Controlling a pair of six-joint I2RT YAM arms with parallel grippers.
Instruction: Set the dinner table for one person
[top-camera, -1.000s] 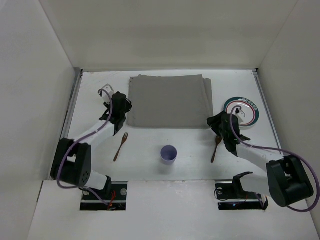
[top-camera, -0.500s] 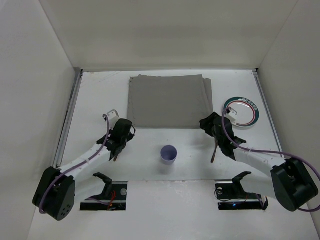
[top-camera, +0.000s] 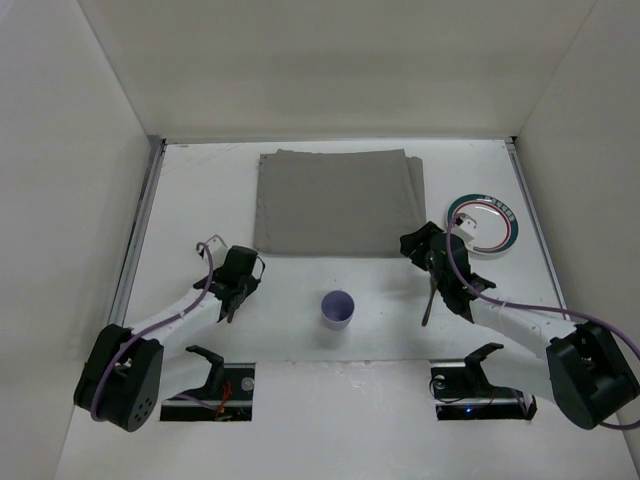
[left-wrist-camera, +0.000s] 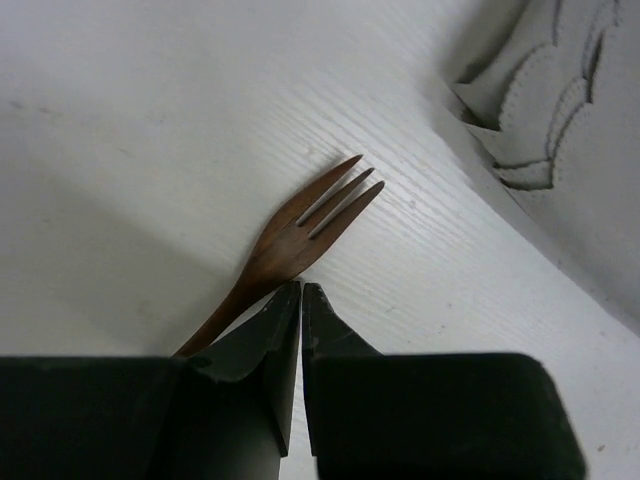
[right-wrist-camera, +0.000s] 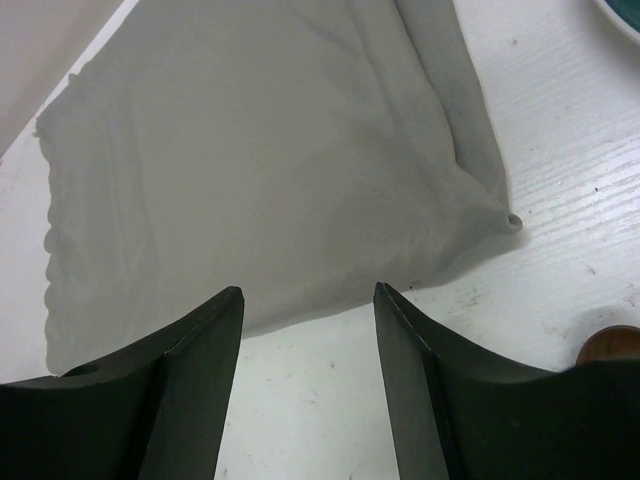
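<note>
White dinner table (top-camera: 200, 170) with grey mat (top-camera: 335, 200), plate (top-camera: 512, 225), purple cup (top-camera: 338, 308), fork (left-wrist-camera: 300, 235), spoon (top-camera: 429, 308)

The dinner table (top-camera: 190, 190) is matte white, with a faint grain of fine streaks up close. The cloth mat (top-camera: 335, 203) is plain grey with scalloped stitching at its edge. The plate (top-camera: 484, 199) is white with a teal band round the rim. The cup (top-camera: 337, 308) is lavender. The fork (left-wrist-camera: 300, 235) and spoon (top-camera: 428, 312) are reddish-brown wood. The left gripper (left-wrist-camera: 301, 292) and right gripper (right-wrist-camera: 308, 300) are black. The left arm (top-camera: 175, 317) is white, and the right arm's cable (top-camera: 500, 293) is purple.
</note>
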